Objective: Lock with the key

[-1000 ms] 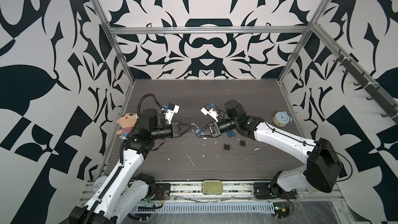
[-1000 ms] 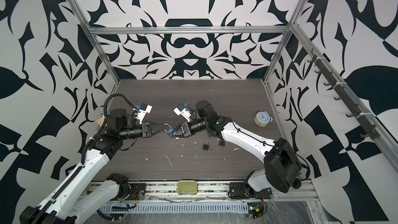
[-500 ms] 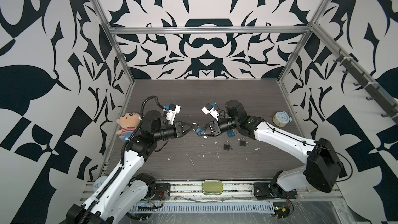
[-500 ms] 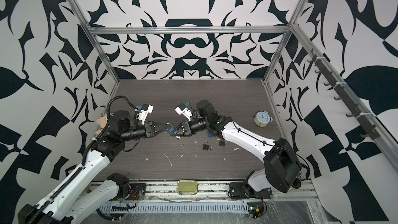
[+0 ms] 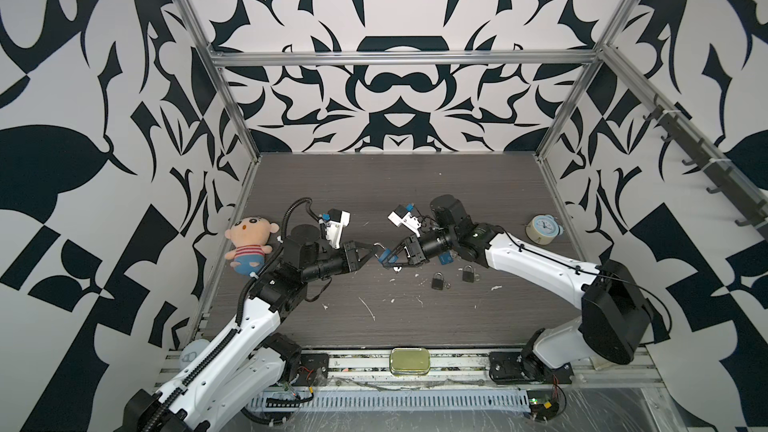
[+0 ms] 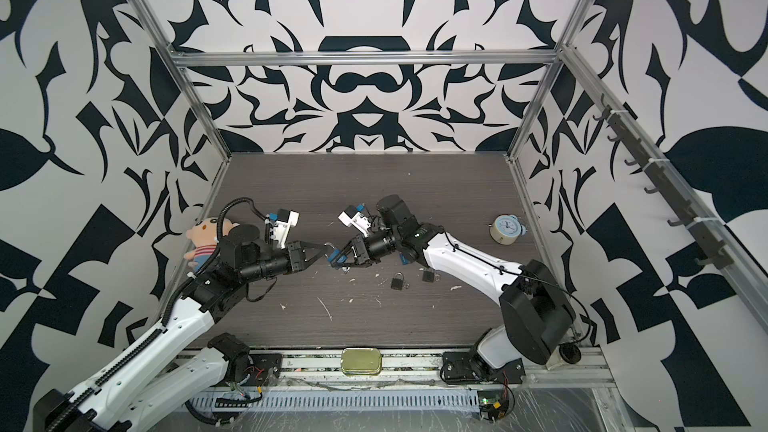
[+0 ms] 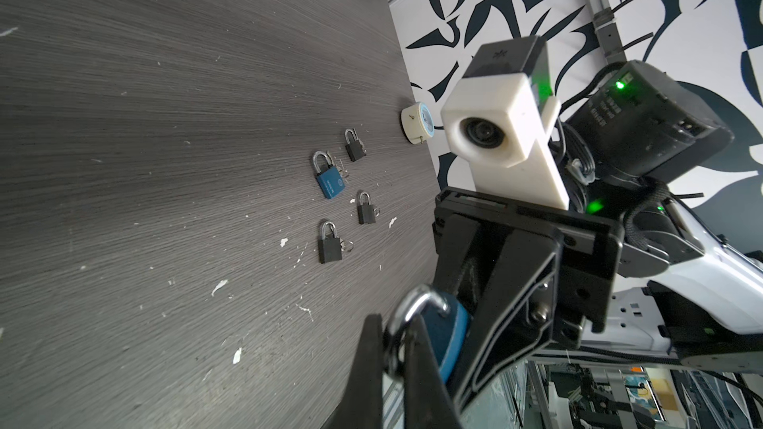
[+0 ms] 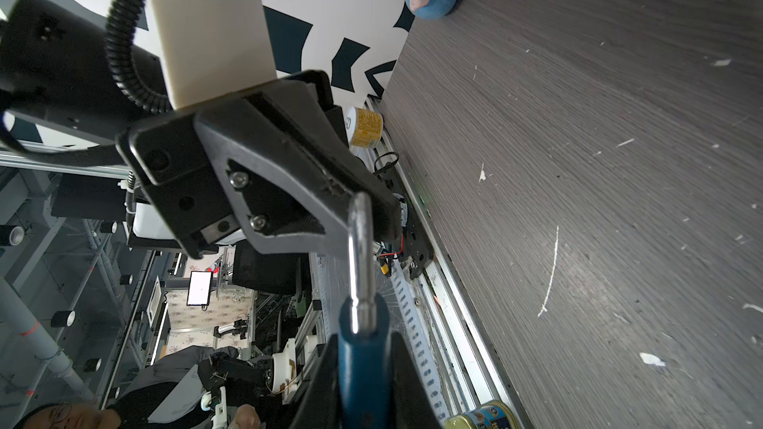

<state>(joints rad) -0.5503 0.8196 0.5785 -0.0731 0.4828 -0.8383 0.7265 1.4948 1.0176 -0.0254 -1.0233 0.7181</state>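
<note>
Showing illegible white print, a loose blue padlock [image 7: 329,184] lies near black padlocks [image 7: 329,242].

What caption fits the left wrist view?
Left gripper pinches the shackle of a blue padlock that the right gripper holds.

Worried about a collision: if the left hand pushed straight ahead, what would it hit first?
Likely the blue padlock, whose shackle the left hand pinches; the right hand holds its body right behind.

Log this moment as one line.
left gripper: shut on shackle | right gripper: shut on blue padlock | both above table
</note>
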